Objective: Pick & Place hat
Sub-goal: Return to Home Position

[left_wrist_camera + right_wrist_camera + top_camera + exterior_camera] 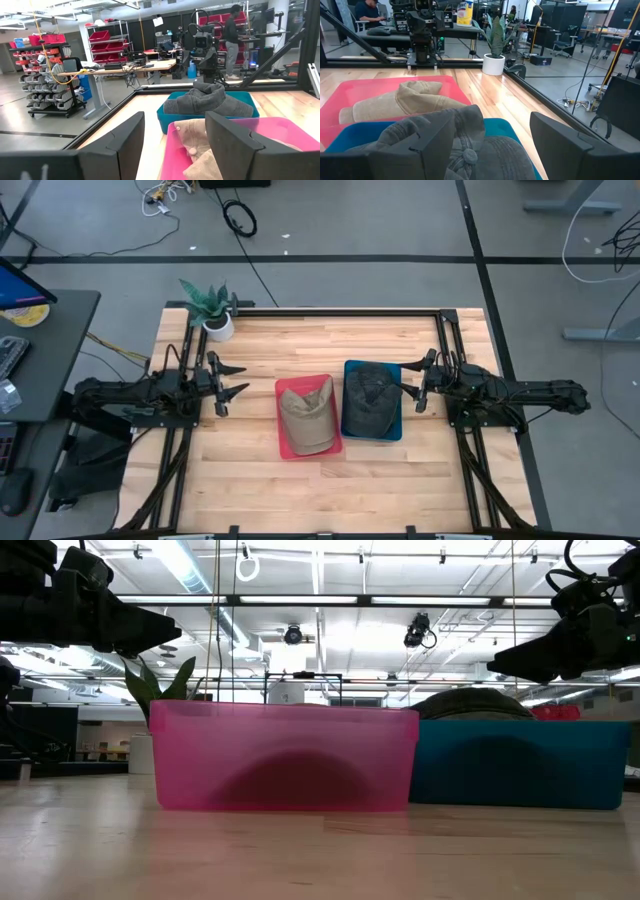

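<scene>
At mid-table your brown cap (307,415) lay in the red bin (283,442), the dark cap (368,398) in the blue bin (398,420) beside it. Left gripper (238,378) and right gripper (412,378) flanked them, fingers spread (nothing held), so home looked to lie outward, toward the side edges.

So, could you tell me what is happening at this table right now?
Nothing is being handled at this moment. The left pincer and the right pincer hang open and empty, one on each side. Between them, a brown cap lies in the red bin and a dark grey cap lies in the blue bin beside it.
</scene>
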